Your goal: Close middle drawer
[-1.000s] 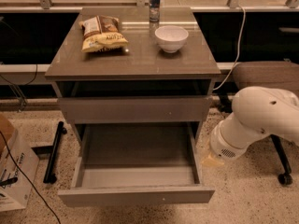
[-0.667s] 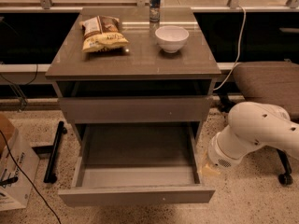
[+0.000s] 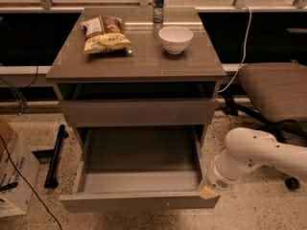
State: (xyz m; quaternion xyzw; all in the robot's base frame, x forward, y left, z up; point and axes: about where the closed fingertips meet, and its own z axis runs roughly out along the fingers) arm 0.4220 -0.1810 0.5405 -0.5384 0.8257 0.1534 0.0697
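The middle drawer point(image 3: 139, 176) is pulled far out of the grey-brown cabinet. It is a long shallow empty box, and its slim flat front point(image 3: 120, 203) has a tiny pale dot right of centre. The taller top drawer front point(image 3: 136, 112) sits shut just under the tabletop point(image 3: 139, 61). My white arm point(image 3: 259, 152) reaches in from the right, low to the floor. My gripper point(image 3: 208, 191) shows as a tan tip at the drawer's front right corner, touching or nearly touching the front's right end.
A chip bag point(image 3: 103, 32), a white bowl point(image 3: 175, 39) and a can point(image 3: 158, 4) stand on the tabletop. An office chair point(image 3: 278, 90) stands at the right, behind my arm. A cardboard box point(image 3: 12, 176) and a black bar point(image 3: 55, 155) lie at the left on the floor.
My arm has dropped lower and come forward. The gripper tip has come down to the drawer's front right corner. The drawer has not visibly moved.
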